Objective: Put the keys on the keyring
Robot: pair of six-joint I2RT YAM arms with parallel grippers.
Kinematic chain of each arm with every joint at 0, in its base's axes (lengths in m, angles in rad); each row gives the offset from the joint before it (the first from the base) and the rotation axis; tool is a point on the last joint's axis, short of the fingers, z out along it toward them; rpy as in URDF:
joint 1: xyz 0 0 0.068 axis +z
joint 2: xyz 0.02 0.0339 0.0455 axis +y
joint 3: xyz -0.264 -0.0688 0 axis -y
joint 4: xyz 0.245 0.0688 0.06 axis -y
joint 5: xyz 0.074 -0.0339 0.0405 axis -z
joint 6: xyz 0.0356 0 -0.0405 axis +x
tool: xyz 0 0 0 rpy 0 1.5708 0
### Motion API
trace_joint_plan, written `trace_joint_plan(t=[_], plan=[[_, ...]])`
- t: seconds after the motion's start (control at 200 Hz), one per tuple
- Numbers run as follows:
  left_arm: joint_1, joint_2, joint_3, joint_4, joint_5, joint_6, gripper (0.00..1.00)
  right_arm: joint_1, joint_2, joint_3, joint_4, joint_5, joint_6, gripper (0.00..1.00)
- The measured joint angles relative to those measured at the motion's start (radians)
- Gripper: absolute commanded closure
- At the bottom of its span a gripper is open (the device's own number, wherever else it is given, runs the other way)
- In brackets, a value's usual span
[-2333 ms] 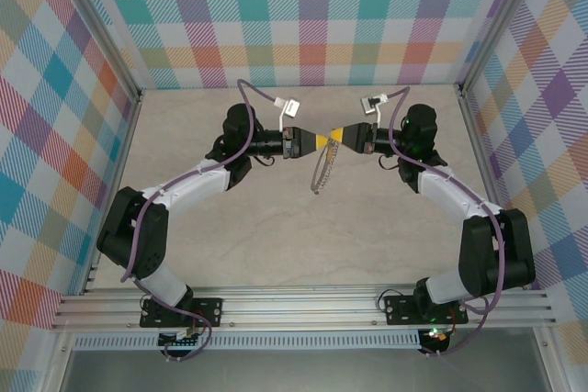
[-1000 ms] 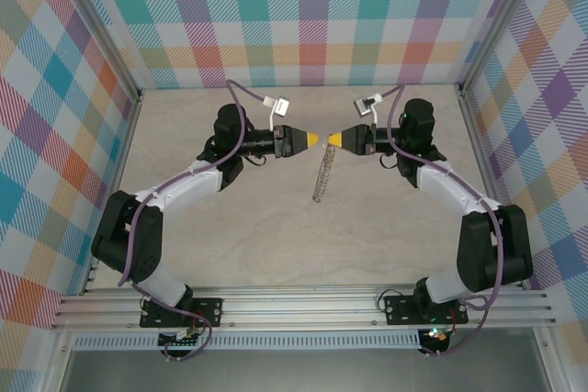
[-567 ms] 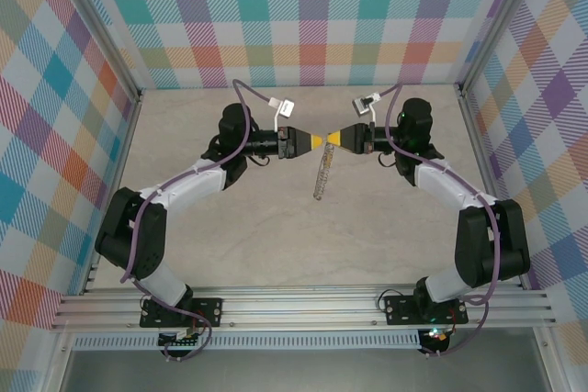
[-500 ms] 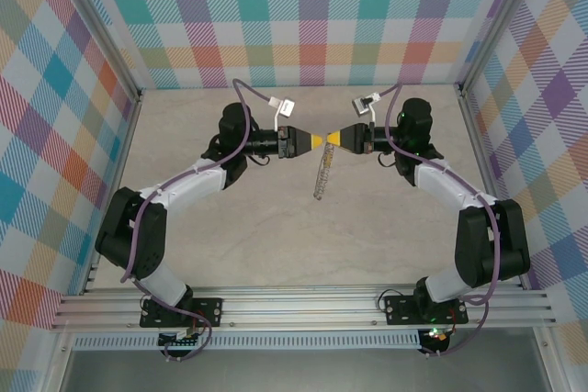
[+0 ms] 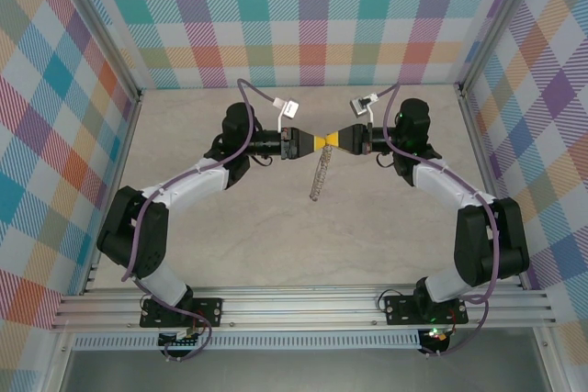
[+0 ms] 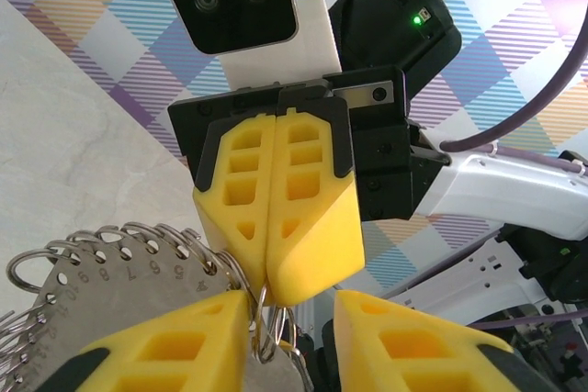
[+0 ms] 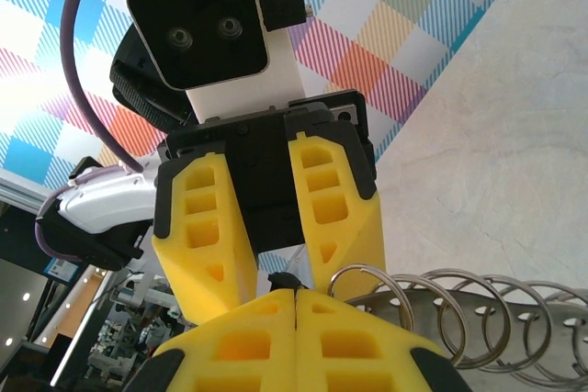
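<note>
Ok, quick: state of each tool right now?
Left tool: open, fingers apart either side of the other's tips.
Right tool: closed, pinching the keyring, which hangs below.

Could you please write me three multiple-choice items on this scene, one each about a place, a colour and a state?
1. Where is the keyring?
A) lying by the left arm's base
B) hanging below where the left claw and right claw meet
C) draped over the right arm's elbow

2. What colour are the claw fingers?
A) yellow
B) red
C) green

3. How do the right claw's jaws stand?
A) wide apart
B) pressed together
C) one jaw missing

Answers: 1 B, since the top view shows the rings trailing down from the claw tips. 2 A, since both wrist views show yellow fingers. 3 B, since the left wrist view shows its fingers touching along their length.
</note>
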Motion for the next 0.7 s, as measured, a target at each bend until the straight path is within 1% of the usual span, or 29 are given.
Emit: trace_joint_plan(t=[0.16, 0.21, 0.26, 0.315, 0.47, 0.62, 0.635, 0.68, 0.7], plan=[[0.0, 0.0, 0.0, -0.015, -0.001, 0.008, 0.83, 0.0, 0.0, 0.0, -0.001, 0.003, -0.003, 1.0], [0.0, 0.0, 0.0, -0.022, -0.002, 0.013, 0.85, 0.0, 0.0, 0.0, -0.001, 0.006, -0.003, 1.0], [0.0, 0.0, 0.0, -0.028, -0.005, 0.02, 0.89, 0.0, 0.001, 0.0, 0.0, 0.006, -0.003, 1.0], [0.001, 0.0, 0.0, -0.035, -0.009, 0.023, 0.9, 0.0, 0.003, 0.002, 0.0, 0.006, -0.003, 1.0], [0.004, 0.0, 0.0, -0.04, -0.023, 0.027, 1.0, 0.0, 0.023, 0.008, 0.028, 0.005, 0.005, 1.0], [0.005, 0.001, 0.0, -0.04, -0.032, 0.027, 1.0, 0.0, 0.029, 0.01, 0.042, 0.005, 0.012, 1.0], [0.005, 0.002, 0.0, -0.04, -0.032, 0.026, 1.0, 0.0, 0.029, 0.01, 0.042, 0.005, 0.013, 0.97], [0.005, 0.003, 0.0, -0.039, -0.036, 0.026, 1.0, 0.0, 0.029, 0.01, 0.042, 0.008, 0.018, 0.77], [0.005, 0.004, 0.0, -0.037, -0.039, 0.026, 1.0, 0.0, 0.029, 0.01, 0.042, 0.01, 0.019, 0.71]])
